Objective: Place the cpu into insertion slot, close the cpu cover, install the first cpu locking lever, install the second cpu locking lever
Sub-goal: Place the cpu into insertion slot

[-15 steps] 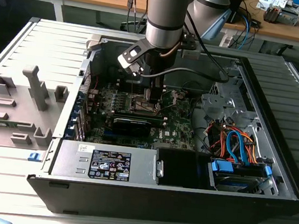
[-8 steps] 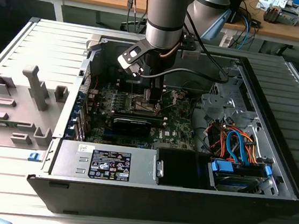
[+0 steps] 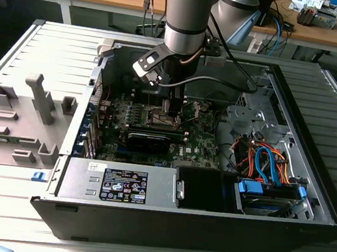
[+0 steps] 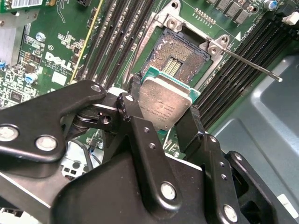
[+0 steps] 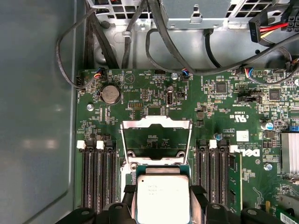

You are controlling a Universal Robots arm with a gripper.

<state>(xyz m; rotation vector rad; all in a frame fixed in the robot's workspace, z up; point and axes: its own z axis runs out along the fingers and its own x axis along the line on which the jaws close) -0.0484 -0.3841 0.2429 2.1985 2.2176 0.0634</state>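
The gripper (image 4: 164,111) pinches the cpu (image 4: 164,103) by 2 opposite edges. Its 2 fingers (image 4: 140,128) press against the chip's sides, so the metal top and the contact face underneath go untouched.

In the second wrist view the chip hangs partly over 1 edge of the insertion slot (image 4: 180,56). It does not look seated, since most of the gold contact field lies bare beyond it.

In the first wrist view the cpu cover (image 5: 156,122) stands swung up and back. This leaves the slot open for the chip to come down flat.

A thin locking lever (image 4: 252,63) juts out to the side, released, which is what lets the cover stand open.

In the exterior view the arm reaches down into the computer case (image 3: 145,221). The case lies opened on its side on the table (image 3: 335,108), so the board faces up.
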